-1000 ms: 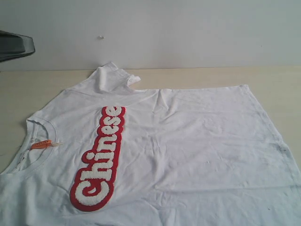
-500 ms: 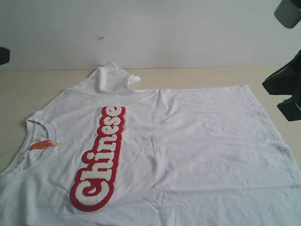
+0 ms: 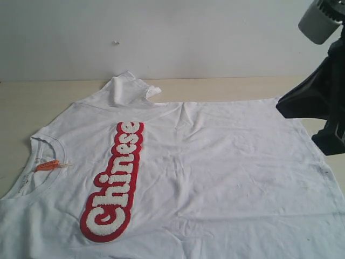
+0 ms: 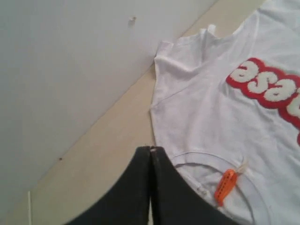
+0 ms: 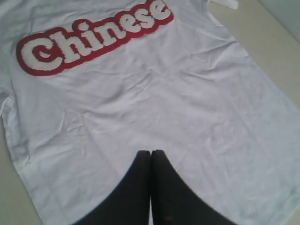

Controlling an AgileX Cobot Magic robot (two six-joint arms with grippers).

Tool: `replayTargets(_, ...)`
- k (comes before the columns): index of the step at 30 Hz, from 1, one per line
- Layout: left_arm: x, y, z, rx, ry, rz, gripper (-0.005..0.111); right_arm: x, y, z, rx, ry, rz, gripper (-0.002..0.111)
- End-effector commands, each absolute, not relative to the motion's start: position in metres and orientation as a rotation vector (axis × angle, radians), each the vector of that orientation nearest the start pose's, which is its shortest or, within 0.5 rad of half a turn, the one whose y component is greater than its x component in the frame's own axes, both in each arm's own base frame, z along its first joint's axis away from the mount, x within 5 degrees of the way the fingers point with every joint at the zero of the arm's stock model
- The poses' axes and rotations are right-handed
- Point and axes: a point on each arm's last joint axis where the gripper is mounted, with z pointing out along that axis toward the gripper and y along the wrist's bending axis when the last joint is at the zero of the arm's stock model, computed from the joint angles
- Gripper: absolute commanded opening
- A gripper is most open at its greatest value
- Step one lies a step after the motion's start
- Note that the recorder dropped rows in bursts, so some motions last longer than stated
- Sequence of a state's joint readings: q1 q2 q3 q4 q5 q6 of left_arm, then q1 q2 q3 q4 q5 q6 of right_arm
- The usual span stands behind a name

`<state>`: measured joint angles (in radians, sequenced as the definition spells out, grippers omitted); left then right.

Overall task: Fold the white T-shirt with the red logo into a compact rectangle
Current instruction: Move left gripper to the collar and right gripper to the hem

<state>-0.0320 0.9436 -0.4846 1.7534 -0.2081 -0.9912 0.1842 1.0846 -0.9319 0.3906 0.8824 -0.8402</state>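
Lying collar-left [image 3: 54, 144], hem-right [image 3: 326, 172] on the table [image 3: 32, 97], the white T-shirt [image 3: 226, 162] has right fingers [image 5: 136, 192], pressed together, above its hem, left fingers [image 4: 133, 187] likewise off to the left of its collar

Pale wood table [image 3: 32, 97]; white T-shirt [image 3: 215, 162] spread flat on it, collar at 9 o'clock, hem at 3.
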Motion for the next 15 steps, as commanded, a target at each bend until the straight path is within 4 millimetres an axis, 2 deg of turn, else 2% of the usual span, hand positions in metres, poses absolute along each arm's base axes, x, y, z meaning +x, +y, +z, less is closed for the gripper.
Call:
replayTargets(1,0.186,-0.024,0.266,1.011,1.717,0.388,0.000,0.207,0.070,0.323,-1.125,2.170,0.224,0.000)
replayTargets(3,0.188,-0.024,0.264,1.045,1.712,0.445,0.000,0.211,0.071,0.318,-1.164,2.171,0.228,0.000)
replayTargets(9,0.200,-0.032,0.245,1.178,1.743,0.437,0.000,0.224,0.075,0.295,-1.365,2.188,0.255,0.000)
replayTargets(11,0.205,-0.041,0.232,1.307,1.726,0.448,0.000,0.227,0.076,0.285,-1.467,2.187,0.266,0.000)
replayTargets(15,0.208,-0.059,0.219,1.451,1.684,0.421,0.000,0.232,0.072,0.278,-1.517,2.209,0.195,0.000)
